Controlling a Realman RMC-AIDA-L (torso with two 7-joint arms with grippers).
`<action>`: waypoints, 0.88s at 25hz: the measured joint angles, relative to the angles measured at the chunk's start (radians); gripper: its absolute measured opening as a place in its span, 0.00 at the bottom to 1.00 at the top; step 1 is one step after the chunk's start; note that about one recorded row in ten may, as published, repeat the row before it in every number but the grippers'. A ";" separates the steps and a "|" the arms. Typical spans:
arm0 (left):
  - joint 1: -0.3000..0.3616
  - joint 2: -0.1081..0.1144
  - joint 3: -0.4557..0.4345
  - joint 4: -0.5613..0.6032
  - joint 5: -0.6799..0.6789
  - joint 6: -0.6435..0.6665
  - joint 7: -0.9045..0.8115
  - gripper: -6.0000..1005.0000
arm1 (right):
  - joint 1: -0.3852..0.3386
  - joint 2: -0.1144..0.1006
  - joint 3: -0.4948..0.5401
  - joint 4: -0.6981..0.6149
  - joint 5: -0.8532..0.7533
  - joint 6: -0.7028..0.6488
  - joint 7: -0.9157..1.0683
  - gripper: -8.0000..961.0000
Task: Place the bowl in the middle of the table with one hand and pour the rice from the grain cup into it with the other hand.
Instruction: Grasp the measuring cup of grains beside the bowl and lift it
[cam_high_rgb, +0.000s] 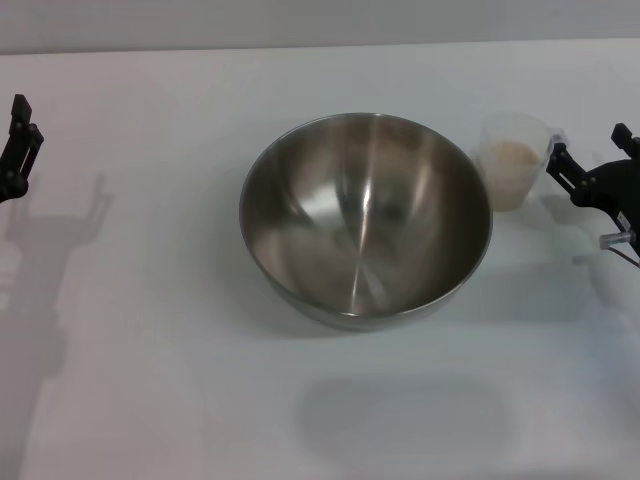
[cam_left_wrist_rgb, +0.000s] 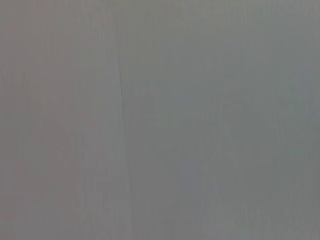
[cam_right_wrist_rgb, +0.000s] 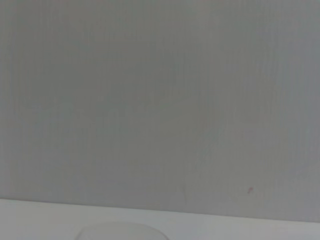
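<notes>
Steel bowl upright mid table, empty. Grain cup w/ rice just beside its R rim. R gripper at cup handle, fingers apart. L gripper far L edge, open.

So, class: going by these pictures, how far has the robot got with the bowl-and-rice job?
Done: the bowl sits near the middle of the table, empty inside. In hand: the right gripper is at the handle of the cup, which stands upright beside the bowl with the rice in it. The left gripper waits at the table's left edge. Left: lifting the cup and pouring.
</notes>
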 joint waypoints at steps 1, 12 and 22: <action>0.000 0.000 0.000 0.000 0.000 0.000 0.000 0.82 | 0.001 0.000 0.000 -0.001 0.000 0.000 0.000 0.83; 0.000 0.000 0.000 0.000 0.000 0.000 0.000 0.82 | 0.005 0.000 0.002 -0.004 0.000 0.003 0.000 0.83; 0.000 0.000 0.000 0.003 0.000 0.000 0.000 0.82 | 0.009 0.000 0.002 -0.001 0.000 0.000 0.000 0.83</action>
